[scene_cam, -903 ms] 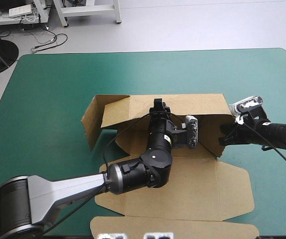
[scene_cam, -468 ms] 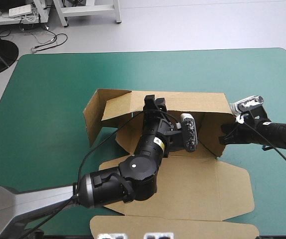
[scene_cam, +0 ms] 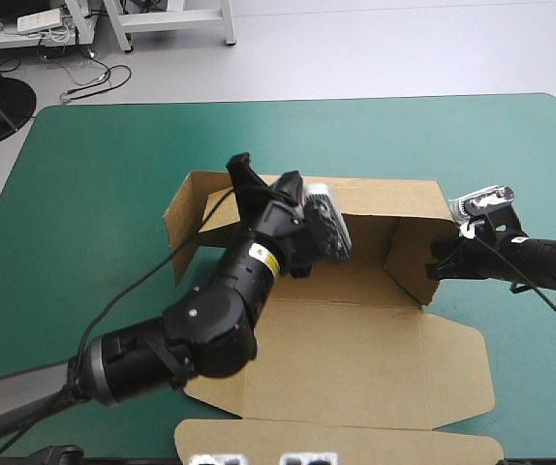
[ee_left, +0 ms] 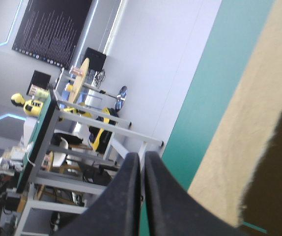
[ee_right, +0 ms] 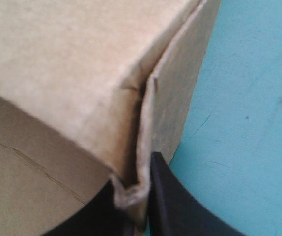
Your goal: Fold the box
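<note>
The brown box [scene_cam: 355,329] lies mid-table with its back, left and right walls raised and its lid flat toward the front edge. My left gripper [scene_cam: 240,167] is lifted over the back-left corner, pointing past the back wall. In the left wrist view its black fingers [ee_left: 131,196] meet in a point with nothing between them, and brown board [ee_left: 249,147] runs beside them. My right gripper [scene_cam: 436,263] is at the right wall's front end. In the right wrist view its fingers [ee_right: 165,201] pinch the crumpled edge of that wall [ee_right: 72,73].
The teal-green cover [scene_cam: 94,194] stretches wide to the left of the box and beyond its back wall. The lid's front flap [scene_cam: 336,441] reaches almost to the table's near edge. The right arm lies close to the table's right edge.
My left gripper has drawn out of the box's middle, swung to the back-left corner and risen, its fingers going from open to shut. The right gripper has stayed on the right wall.
</note>
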You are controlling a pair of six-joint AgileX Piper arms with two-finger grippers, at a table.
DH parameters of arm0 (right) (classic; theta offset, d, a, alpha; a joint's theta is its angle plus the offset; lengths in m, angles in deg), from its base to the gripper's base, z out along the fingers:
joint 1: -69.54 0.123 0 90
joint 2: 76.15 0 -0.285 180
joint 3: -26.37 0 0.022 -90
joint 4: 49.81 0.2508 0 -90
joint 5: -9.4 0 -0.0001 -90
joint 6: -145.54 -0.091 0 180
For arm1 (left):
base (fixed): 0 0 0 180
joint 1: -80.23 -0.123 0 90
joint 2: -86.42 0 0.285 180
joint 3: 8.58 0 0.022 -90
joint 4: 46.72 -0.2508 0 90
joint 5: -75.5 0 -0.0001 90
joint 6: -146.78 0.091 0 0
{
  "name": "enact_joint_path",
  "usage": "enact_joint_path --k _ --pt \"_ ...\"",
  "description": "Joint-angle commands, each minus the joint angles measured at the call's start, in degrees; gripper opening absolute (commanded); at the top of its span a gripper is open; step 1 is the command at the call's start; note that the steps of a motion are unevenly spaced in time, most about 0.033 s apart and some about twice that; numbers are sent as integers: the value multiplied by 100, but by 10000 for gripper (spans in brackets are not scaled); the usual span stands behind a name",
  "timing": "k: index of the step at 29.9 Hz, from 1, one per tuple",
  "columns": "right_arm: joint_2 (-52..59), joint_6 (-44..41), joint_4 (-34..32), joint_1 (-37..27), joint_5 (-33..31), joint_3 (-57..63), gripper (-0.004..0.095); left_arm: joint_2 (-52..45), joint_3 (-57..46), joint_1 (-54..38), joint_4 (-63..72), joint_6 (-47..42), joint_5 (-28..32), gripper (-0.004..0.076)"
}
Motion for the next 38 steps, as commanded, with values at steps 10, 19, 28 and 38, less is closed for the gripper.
enact_joint_path --k 10,19,28,38 --pt "84 -657 -42 -12 -278 -208 0 -262 1578 -3505 2405 352 887 -1" --pt "48 -1383 -159 -12 -1024 -1015 0 -475 1665 -6000 4891 985 474 -1" --pt "-652 -2683 -974 211 -2357 -2201 0 -475 1655 -7806 7629 2332 -206 -1" --pt "-2036 -3558 -2418 1706 -1350 -3046 20 -464 1655 -8086 8213 2675 -863 -1"
